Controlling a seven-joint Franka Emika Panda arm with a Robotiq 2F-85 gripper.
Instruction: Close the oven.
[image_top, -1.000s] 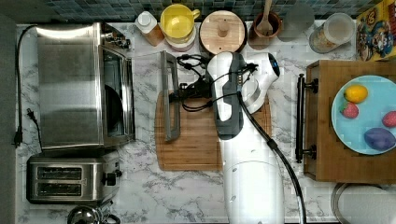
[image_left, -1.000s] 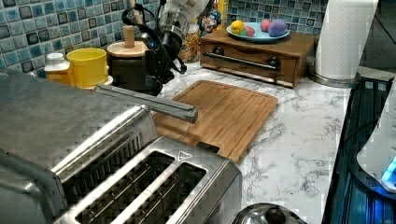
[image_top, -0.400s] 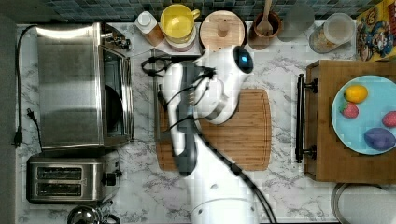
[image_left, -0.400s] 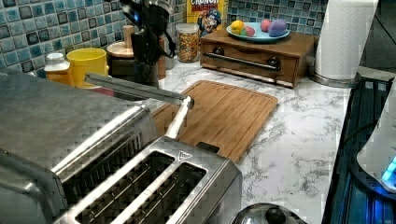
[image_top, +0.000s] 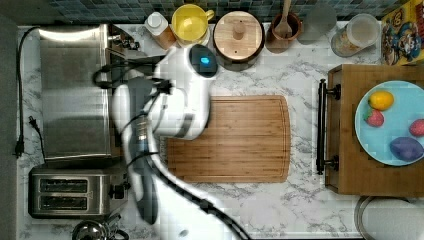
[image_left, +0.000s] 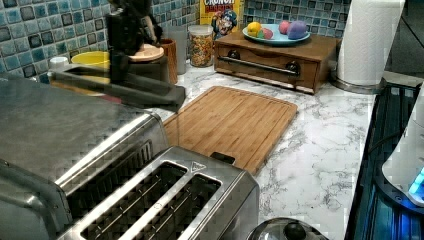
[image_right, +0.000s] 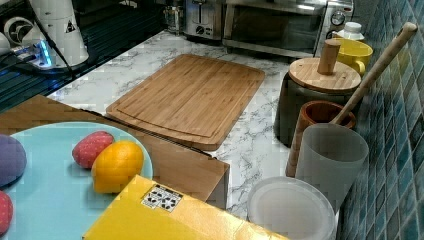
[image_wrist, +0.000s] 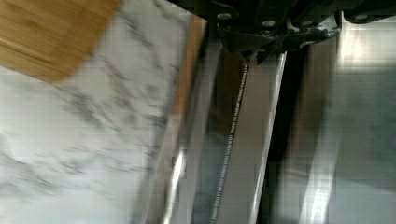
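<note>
The oven (image_top: 75, 92) sits at the top view's left on the marble counter (image_top: 300, 205), a two-slot toaster (image_top: 70, 192) just below it in the top view. In the right view the oven (image_right: 280, 25) stands at the far end of the counter, its glass door looking upright against the front. In the left view the door's bar handle (image_left: 117, 90) shows as a dark blurred strip level with the oven's top edge, and the gripper (image_left: 125, 35) stands right over it — black, upright, touching or nearly touching the bar. The claw is pinched almost shut; the wrist view is a smear of steel edges and marble. The white arm (image_top: 170, 100) arches across the top view beside the oven front, overlapping the bamboo cutting board (image_top: 240, 137). A yellow mug (image_top: 190, 22) sits near the tiled wall.
</note>
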